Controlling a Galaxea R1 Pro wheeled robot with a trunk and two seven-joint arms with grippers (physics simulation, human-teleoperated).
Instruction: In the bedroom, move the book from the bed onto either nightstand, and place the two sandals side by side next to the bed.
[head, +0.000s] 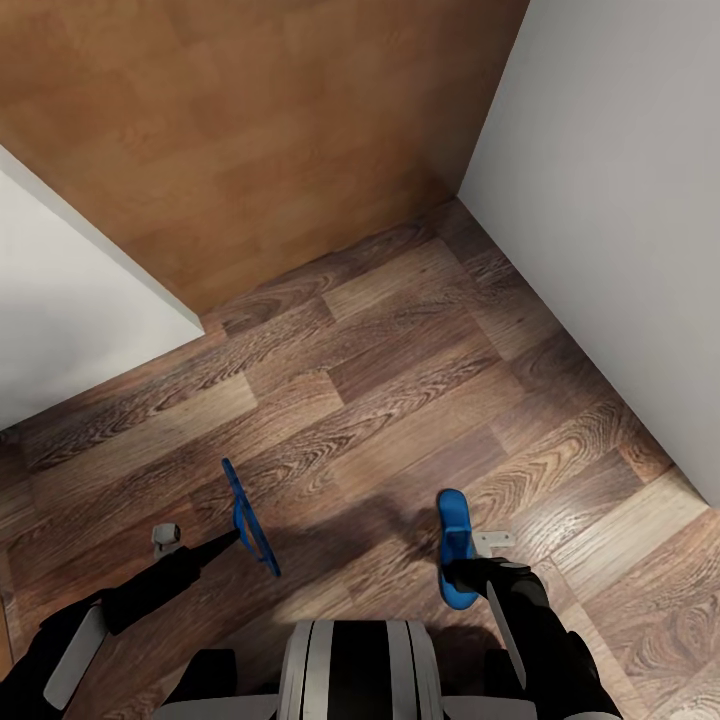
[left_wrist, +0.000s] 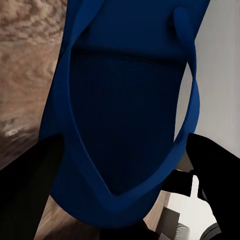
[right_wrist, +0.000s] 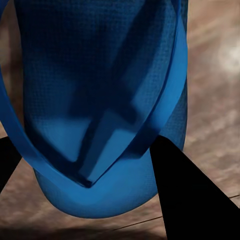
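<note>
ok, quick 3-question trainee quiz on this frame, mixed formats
1. True or false: each gripper holds a blue sandal.
2. The left sandal is seen: A) flat, sole down B) edge-on, tilted C) lying on the floor.
3. Fill in: the floor is made of wood ____.

Key:
1. True: left gripper and right gripper each grip one; the right sandal shows its face.
2. B
3. planks

Legible text: none for you to read in any view.
Sandal in left gripper (head: 248, 518): plain blue sole and straps, no brand or size mark you can make out.
Sandal in right gripper (head: 456, 545): plain blue, unmarked.
Wood-plank floor (head: 400, 400): grain only, no signs.
Walls (head: 620, 200): blank.
</note>
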